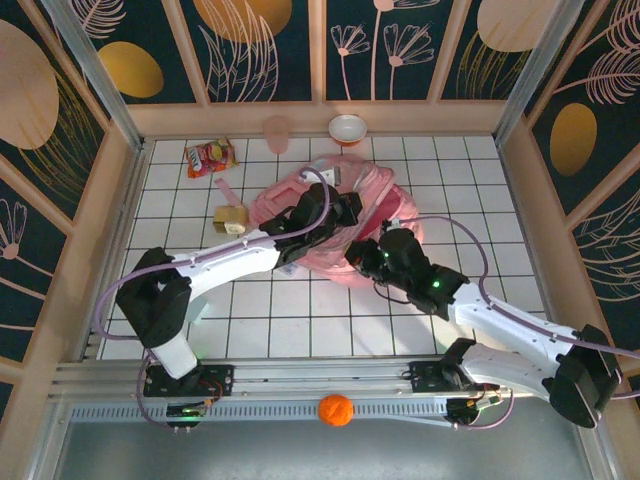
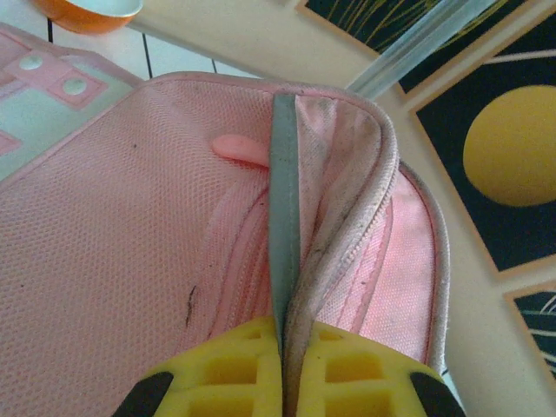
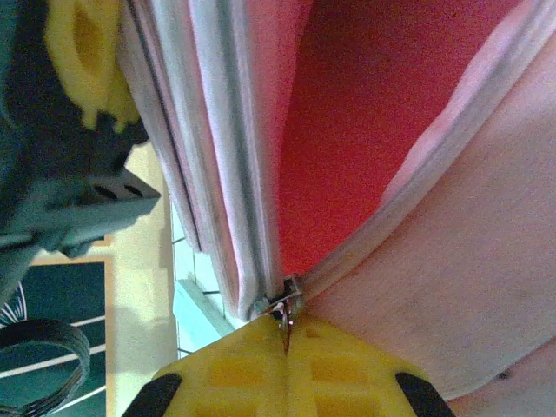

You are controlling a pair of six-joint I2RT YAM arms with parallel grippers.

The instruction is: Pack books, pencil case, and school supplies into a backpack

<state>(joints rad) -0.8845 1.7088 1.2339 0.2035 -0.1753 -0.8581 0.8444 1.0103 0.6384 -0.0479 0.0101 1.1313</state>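
On the white tiled counter (image 1: 330, 325), left jaws pinch the rim of the large soft pink backpack (image 1: 385, 195). Right jaws grip its zipper pull (image 3: 284, 314). A red-orange snack packet (image 1: 211, 157) and tan-yellow block (image 1: 231, 219) lie apart, left.

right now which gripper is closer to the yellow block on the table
Left. The left gripper clamps the backpack right of the block; the right gripper sits farther right.

The yellow fingers of the right end effector (image 3: 285, 340), bottom centre, are pinched together on a small metal zipper pull (image 3: 283, 309). From it, two zipper edges of the pink backpack (image 3: 460, 261) spread upward around a reddish interior. The left end effector (image 3: 95, 87) sits upper left, against the fabric. A patch of tiled desk (image 3: 193, 306) shows lower left.
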